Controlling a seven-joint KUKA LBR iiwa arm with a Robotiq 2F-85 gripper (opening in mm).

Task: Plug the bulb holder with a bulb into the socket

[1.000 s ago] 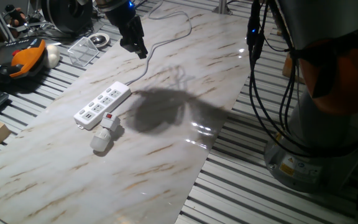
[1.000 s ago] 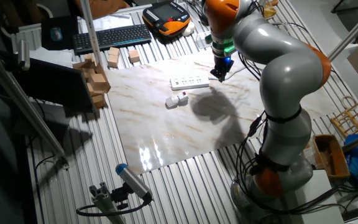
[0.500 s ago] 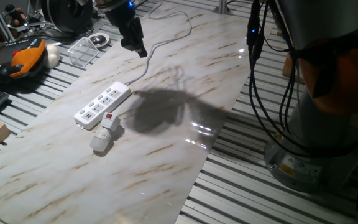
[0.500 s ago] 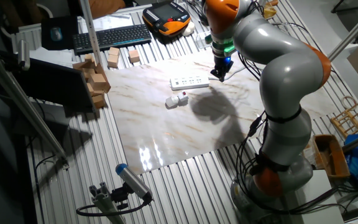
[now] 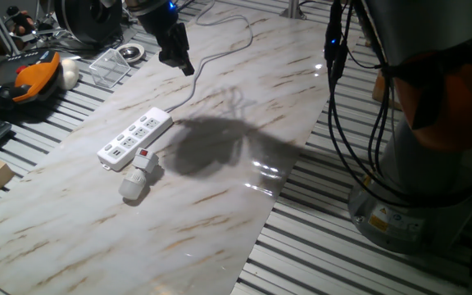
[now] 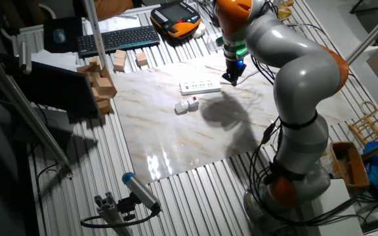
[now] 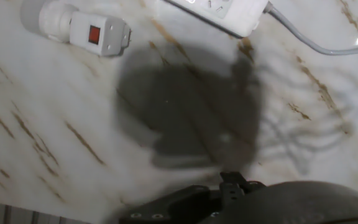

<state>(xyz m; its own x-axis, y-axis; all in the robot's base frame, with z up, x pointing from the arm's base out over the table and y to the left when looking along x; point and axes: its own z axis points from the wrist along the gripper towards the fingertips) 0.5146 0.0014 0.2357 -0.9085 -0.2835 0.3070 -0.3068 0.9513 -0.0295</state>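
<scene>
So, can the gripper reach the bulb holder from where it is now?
Probably yes. The gripper hangs above the cord end of the socket, and the bulb holder lies flat beside the strip with bare marble around it and nothing above it.

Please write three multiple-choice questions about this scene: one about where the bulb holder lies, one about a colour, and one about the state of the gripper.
1. Where is the bulb holder?
A. plugged into the socket
B. lying on the marble table beside the socket
C. held in the gripper

2. What colour is the switch on the holder?
A. red
B. green
C. blue

3. What is the gripper doing?
A. gripping the bulb
B. pressing on the socket
C. hanging in the air above the cord, holding nothing

Answers: 1 B, the holder with its bulb lies on the table next to the socket. 2 A, the hand view shows a red switch. 3 C, it is above the cord, away from both things.
</scene>
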